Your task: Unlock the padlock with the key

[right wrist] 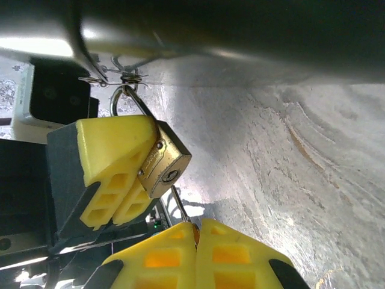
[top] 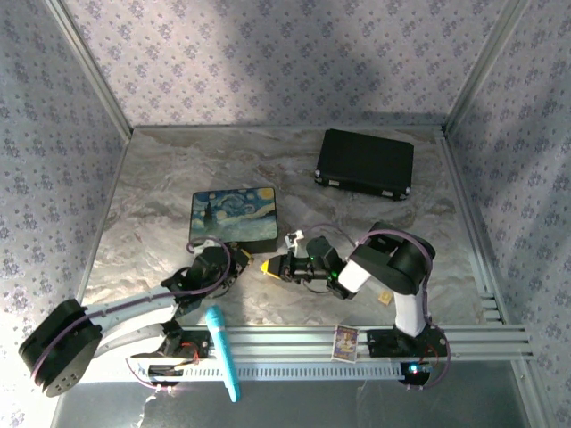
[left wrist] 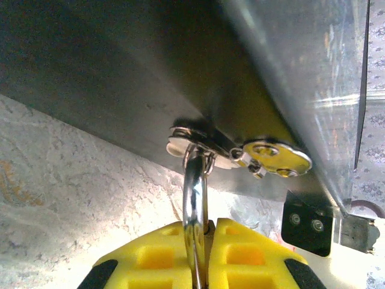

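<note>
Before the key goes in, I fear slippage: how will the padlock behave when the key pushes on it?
Likely rigid and dense for its size: the padlock looks solid brass. Its shackle hangs through the hasp, so unheld it would probably swing away. The jaws of the left gripper are clamped on it, which should steady it, though smooth metal might twist.

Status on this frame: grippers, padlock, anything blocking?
Left gripper shut on padlock, shackle through box hasp. Right gripper shut on key, tip just below keyhole. Nothing between them.
</note>
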